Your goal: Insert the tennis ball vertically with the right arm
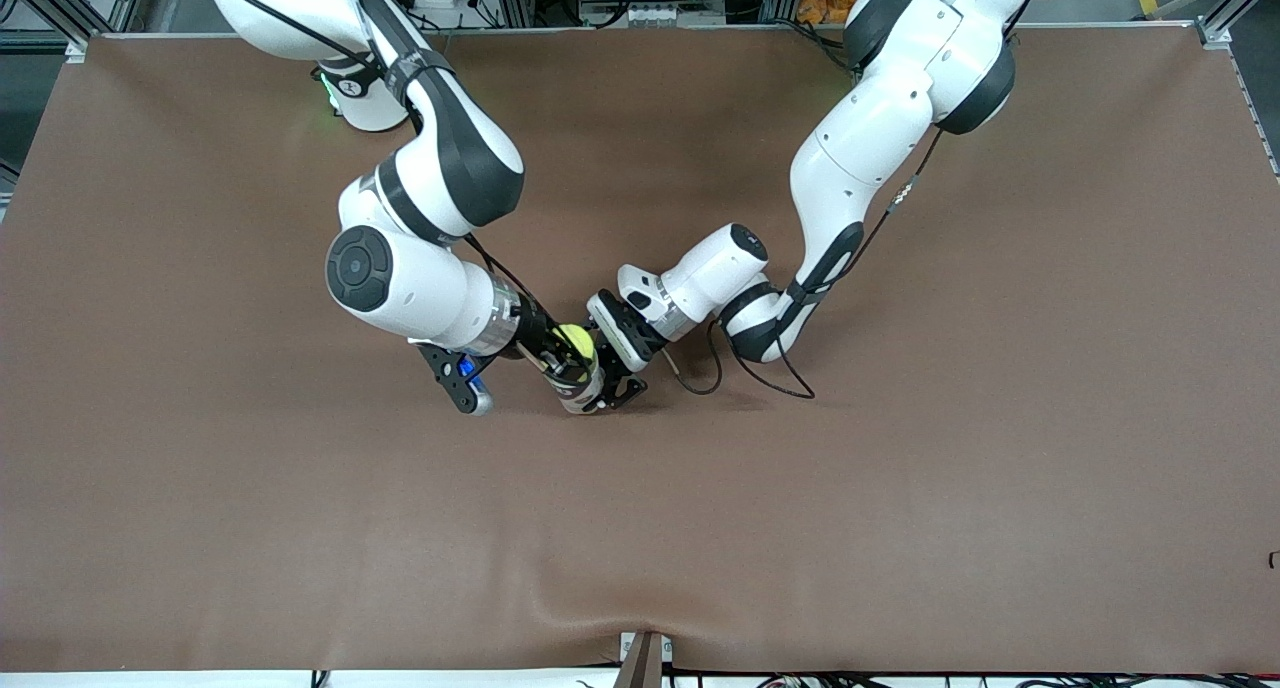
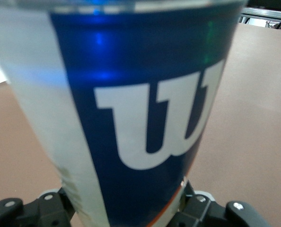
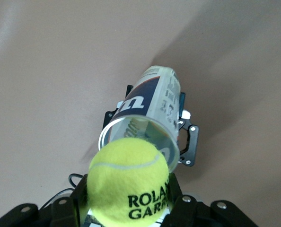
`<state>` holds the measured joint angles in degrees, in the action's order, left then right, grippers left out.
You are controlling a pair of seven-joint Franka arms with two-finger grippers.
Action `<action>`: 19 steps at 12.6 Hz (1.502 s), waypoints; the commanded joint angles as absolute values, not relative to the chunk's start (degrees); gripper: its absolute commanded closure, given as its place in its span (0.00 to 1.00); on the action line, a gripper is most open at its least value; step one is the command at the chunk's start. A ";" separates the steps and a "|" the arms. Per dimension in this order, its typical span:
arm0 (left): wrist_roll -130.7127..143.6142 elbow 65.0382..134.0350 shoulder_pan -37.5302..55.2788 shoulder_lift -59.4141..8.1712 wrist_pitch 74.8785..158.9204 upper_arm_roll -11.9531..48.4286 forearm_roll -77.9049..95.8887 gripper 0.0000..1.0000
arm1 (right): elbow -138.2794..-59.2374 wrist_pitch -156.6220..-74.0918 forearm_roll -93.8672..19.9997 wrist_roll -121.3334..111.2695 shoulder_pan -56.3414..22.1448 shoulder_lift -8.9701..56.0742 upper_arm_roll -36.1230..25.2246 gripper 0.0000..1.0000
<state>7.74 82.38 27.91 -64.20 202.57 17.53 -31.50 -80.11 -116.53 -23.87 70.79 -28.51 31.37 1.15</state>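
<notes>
A yellow tennis ball (image 1: 575,342) is held in my right gripper (image 1: 562,354), which is shut on it. In the right wrist view the ball (image 3: 128,182) sits between my right gripper's (image 3: 129,201) jaws, just over the open mouth of a clear tube can with a blue and white label (image 3: 147,113). The can (image 1: 582,388) is held up over the middle of the table. My left gripper (image 1: 612,380) is shut on the can's lower part. The can (image 2: 131,109) fills the left wrist view, between my left gripper's (image 2: 130,210) jaws.
The brown table mat (image 1: 900,468) lies below the can with nothing on it. A black cable (image 1: 745,373) hangs from the left arm and loops onto the mat beside the left gripper. The two wrists are close together over the can.
</notes>
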 commanded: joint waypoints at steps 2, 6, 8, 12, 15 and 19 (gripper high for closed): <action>7.82 82.09 28.04 -64.16 203.55 17.23 -32.26 0.18 | -78.05 -117.16 -24.26 71.81 -28.92 32.61 0.44 0.64; 7.82 82.09 28.04 -64.16 203.55 17.23 -32.26 0.18 | -78.13 -116.90 -24.08 71.81 -28.30 32.43 0.26 0.00; 7.82 82.09 28.04 -64.25 203.55 17.23 -32.26 0.18 | -78.22 -116.81 -23.47 71.02 -27.86 32.34 0.18 0.00; 7.82 82.09 28.04 -64.25 203.55 17.23 -32.26 0.18 | -79.80 -108.92 -18.48 52.61 -22.69 31.21 -0.26 0.00; 7.82 82.09 28.04 -64.42 203.55 17.23 -32.17 0.06 | -86.89 -106.09 -8.20 41.17 -19.00 23.50 -0.26 0.00; 7.82 82.09 28.12 -64.51 203.55 17.23 -32.26 0.06 | -94.64 -98.10 -7.30 21.06 -8.29 11.28 -0.35 0.00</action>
